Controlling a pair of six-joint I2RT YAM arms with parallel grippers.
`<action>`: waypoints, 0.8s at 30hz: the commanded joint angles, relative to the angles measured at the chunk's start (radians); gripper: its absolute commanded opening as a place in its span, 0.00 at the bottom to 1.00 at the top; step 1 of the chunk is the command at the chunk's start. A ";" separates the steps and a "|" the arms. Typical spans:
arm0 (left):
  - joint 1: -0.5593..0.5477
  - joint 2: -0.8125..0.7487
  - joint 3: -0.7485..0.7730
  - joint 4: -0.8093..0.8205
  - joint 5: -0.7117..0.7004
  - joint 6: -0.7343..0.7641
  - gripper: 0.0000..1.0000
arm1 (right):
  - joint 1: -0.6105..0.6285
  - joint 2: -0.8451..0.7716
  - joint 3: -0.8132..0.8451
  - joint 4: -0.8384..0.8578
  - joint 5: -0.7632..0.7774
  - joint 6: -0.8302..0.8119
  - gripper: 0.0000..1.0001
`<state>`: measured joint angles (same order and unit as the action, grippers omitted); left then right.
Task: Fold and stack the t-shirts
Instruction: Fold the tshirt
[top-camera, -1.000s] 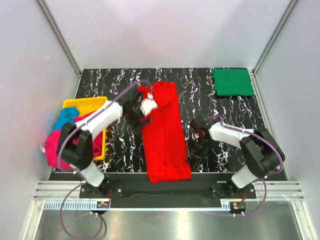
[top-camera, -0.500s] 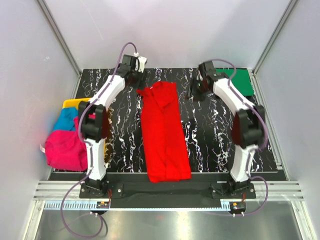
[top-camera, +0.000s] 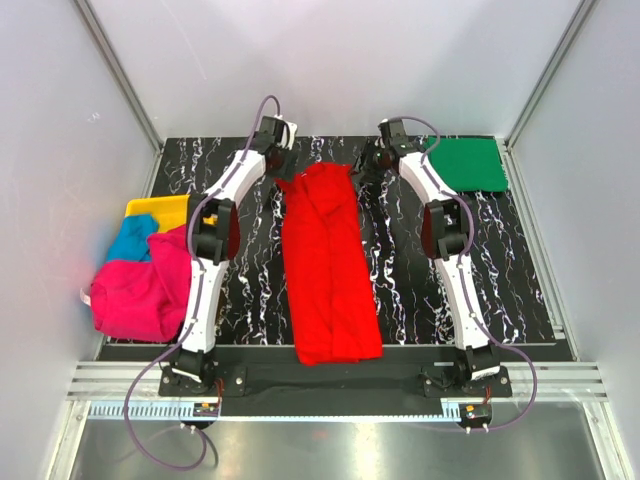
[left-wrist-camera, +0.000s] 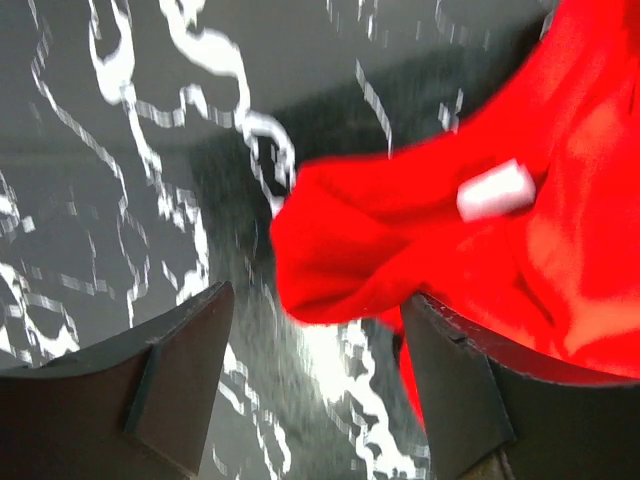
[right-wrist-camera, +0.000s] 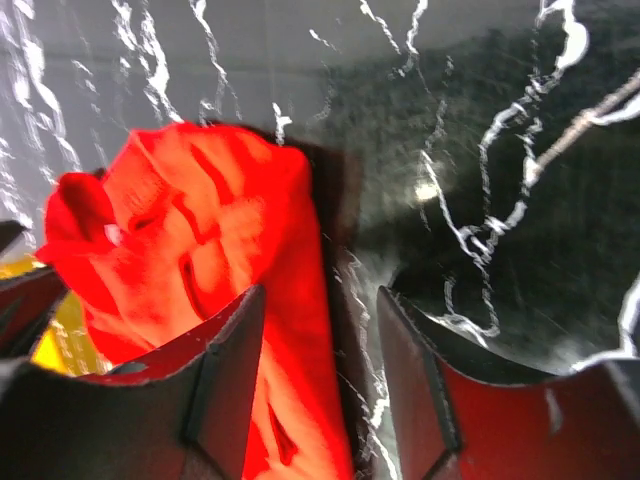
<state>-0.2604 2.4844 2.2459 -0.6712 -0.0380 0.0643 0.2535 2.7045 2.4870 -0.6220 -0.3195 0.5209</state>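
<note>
The red t-shirt (top-camera: 327, 260) lies as a long folded strip down the middle of the black marbled table. My left gripper (top-camera: 279, 171) is open at its far left corner; in the left wrist view the red cloth (left-wrist-camera: 440, 240) with a white label lies just ahead of the gripper (left-wrist-camera: 315, 375). My right gripper (top-camera: 366, 166) is open at the far right corner; in the right wrist view (right-wrist-camera: 320, 385) the shirt's edge (right-wrist-camera: 200, 220) runs between the fingers. The dark green t-shirt (top-camera: 465, 163) lies folded at the far right. The magenta t-shirt (top-camera: 135, 290) and turquoise t-shirt (top-camera: 132, 238) are heaped at the left.
A yellow tray (top-camera: 160, 208) holds the heaped shirts at the table's left edge. White walls with metal corner posts close in the table at the back and sides. Both arms stretch to the far edge of the table.
Both arms swung from mid-table out to the far end of the red shirt. The right gripper moved left to the shirt's far right corner. The shirt's far end is still rumpled.
</note>
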 joint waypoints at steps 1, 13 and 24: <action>0.003 0.024 0.121 -0.022 -0.016 0.012 0.70 | 0.004 0.020 -0.022 0.117 -0.084 0.099 0.55; 0.001 0.084 0.239 -0.064 0.009 0.023 0.03 | -0.010 0.065 -0.066 0.301 -0.129 0.319 0.03; -0.025 -0.038 0.162 0.153 0.112 0.101 0.99 | -0.075 -0.057 -0.254 0.436 0.134 0.485 0.00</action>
<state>-0.2680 2.5568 2.4111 -0.6052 0.0116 0.1139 0.2203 2.7033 2.2601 -0.2012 -0.3405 0.9398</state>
